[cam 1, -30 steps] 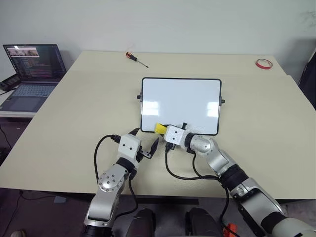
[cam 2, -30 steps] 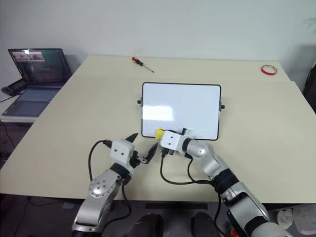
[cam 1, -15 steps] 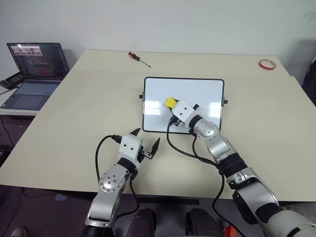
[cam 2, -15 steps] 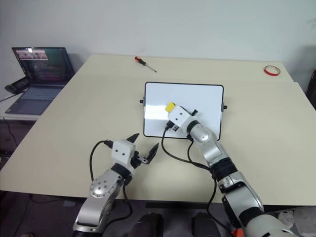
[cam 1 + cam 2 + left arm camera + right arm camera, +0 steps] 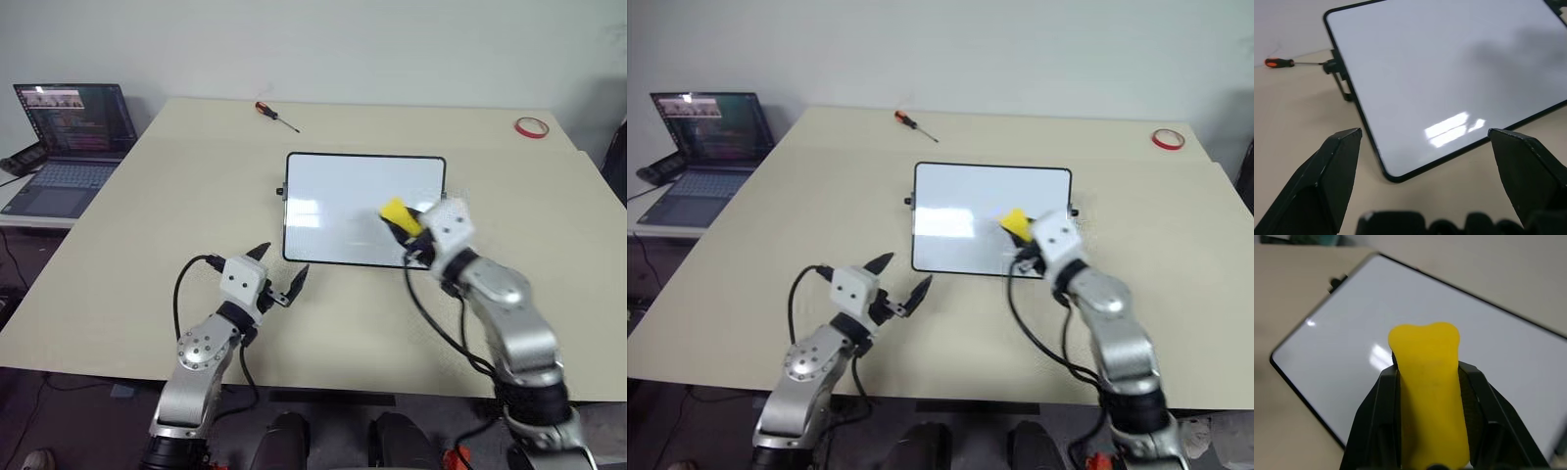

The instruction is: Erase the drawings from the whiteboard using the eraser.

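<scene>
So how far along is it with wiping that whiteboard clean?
Nearly finished, it seems. The whiteboard looks blank: I can spot no scribbles on it in any view. The right hand is shut on the yellow eraser, over the board's right part. The left hand is open and empty. Perhaps a last check pass remains.

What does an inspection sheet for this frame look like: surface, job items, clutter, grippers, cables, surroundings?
Surface: beige table, no spills seen.
Whiteboard: propped up mid-table; its white face shows no marks, only glare.
Drawings: nothing seen.
Eraser: yellow, clamped in the right gripper over the board's right part; contact with the board cannot be told.
Clutter: screwdriver near the far edge; red tape ring at the far right corner.
Left gripper: open, empty, just short of the board's near left corner.
Cables: black leads looping along both forearms, clear of the board.
Surroundings: open laptop on a side desk to the left.
</scene>
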You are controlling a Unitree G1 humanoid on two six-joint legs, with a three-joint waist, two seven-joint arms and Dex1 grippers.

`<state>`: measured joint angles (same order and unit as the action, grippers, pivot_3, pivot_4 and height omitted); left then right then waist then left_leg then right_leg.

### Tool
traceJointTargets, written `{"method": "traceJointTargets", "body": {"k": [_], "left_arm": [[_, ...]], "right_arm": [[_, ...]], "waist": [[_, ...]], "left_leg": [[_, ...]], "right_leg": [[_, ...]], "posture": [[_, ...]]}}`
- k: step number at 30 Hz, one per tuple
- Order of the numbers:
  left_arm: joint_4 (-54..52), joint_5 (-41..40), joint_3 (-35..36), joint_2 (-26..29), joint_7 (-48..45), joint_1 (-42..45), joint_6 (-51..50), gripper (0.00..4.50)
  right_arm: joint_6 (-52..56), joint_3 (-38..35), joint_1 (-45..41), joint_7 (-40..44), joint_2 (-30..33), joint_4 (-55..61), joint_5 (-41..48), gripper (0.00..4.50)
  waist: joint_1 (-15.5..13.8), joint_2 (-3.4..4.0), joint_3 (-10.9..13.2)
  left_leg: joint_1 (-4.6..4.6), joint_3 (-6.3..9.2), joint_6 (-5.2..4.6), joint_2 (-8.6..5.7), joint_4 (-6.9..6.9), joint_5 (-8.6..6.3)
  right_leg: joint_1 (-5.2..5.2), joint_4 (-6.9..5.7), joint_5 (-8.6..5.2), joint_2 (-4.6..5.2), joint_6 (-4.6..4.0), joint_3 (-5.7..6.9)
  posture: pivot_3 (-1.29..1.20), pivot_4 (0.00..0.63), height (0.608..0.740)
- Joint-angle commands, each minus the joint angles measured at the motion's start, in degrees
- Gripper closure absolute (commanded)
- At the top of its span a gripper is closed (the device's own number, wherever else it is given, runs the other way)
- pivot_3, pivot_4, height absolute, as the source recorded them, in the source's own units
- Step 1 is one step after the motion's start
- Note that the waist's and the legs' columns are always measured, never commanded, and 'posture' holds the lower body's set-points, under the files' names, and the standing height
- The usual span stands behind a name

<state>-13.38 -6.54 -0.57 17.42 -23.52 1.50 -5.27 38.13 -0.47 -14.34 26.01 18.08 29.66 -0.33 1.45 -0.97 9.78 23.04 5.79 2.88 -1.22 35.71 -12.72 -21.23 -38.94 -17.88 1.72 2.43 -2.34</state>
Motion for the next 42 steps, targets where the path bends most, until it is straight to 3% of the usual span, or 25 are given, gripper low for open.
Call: {"method": "traceJointTargets", "body": {"k": [1, 5, 8, 16, 20, 24, 34, 42], "left_arm": [[-0.67, -0.86, 1.22, 0.21, -0.35, 0.13, 2.49, 0.00], [0.38, -0.87, 1.64, 0.58, -0.98, 1.09, 3.51, 0.00], [2.25, -2.59, 0.05, 1.50, -5.65, 4.93, 4.00, 0.00], [9.40, -10.94, -6.68, 3.84, -28.02, 18.06, 3.89, 0.00], [16.09, -10.96, -13.45, 5.69, -43.59, 25.76, 6.14, 0.00], [22.13, -9.98, -16.19, 4.71, -49.97, 29.69, 9.20, 0.00], [37.32, -4.81, -15.68, 0.11, -48.91, 36.55, 19.32, 0.00], [38.54, -3.96, -15.42, 0.41, -47.97, 35.94, 21.23, 0.00]], "right_arm": [[8.29, -4.72, 7.15, -0.90, 1.89, 10.06, 1.69, 3.28], [9.87, -9.73, 17.78, -3.60, 1.96, 12.75, 1.33, 3.28], [9.59, -12.70, 19.78, -6.61, 1.49, 12.01, 0.87, 3.28], [14.36, -16.74, 16.67, -12.32, 0.65, 11.32, 1.31, 3.28], [19.52, -18.76, 12.82, -14.56, -1.76, 9.80, 3.15, 3.28], [22.79, -19.42, 10.86, -14.86, -2.62, 8.43, 4.59, 3.28], [23.08, -18.12, 8.93, -14.86, -1.30, 5.23, 5.84, 3.28], [21.30, -16.79, 9.62, -14.99, -0.81, 2.98, 6.52, 3.28]], "waist": [[0.01, 0.00, 0.00], [0.03, -0.01, 0.00], [0.26, -0.02, 0.03], [0.34, -0.02, 0.03], [0.37, -0.02, 0.03], [0.41, -0.02, 0.03], [0.48, -0.02, 0.03], [0.42, -0.02, 0.03]], "left_leg": [[0.00, 0.00, 0.00, 0.00, 0.00, 0.00], [-0.02, -0.02, 0.00, 0.02, -0.02, 0.00], [-0.06, -0.15, 0.00, 0.01, -0.01, 0.00], [-0.10, -0.23, 0.00, 0.01, 0.00, 0.01], [-0.07, -0.28, 0.00, -0.03, -0.02, 0.01], [-0.07, -0.26, -0.01, -0.01, -0.02, 0.00], [-0.05, -0.23, -0.03, -0.03, -0.01, -0.01], [-0.04, -0.18, -0.03, 0.00, 0.01, -0.01]], "right_leg": [[0.01, 0.01, 0.00, 0.00, 0.01, 0.00], [0.01, 0.01, -0.02, 0.00, 0.01, 0.01], [0.01, -0.01, -0.03, -0.03, 0.04, -0.01], [0.06, -0.02, -0.14, -0.13, 0.24, 0.00], [0.01, -0.03, -0.03, -0.24, 0.02, -0.03], [0.02, -0.02, -0.04, -0.23, 0.01, -0.05], [-0.02, -0.02, -0.04, -0.25, 0.01, -0.06], [-0.02, -0.04, -0.04, -0.23, 0.02, -0.04]], "posture": [[0.00, 0.150, 0.740], [0.00, 0.150, 0.740], [0.00, 0.150, 0.740], [0.00, 0.150, 0.740], [0.00, 0.150, 0.740], [0.00, 0.150, 0.740], [0.00, 0.150, 0.740], [0.00, 0.150, 0.740]]}}
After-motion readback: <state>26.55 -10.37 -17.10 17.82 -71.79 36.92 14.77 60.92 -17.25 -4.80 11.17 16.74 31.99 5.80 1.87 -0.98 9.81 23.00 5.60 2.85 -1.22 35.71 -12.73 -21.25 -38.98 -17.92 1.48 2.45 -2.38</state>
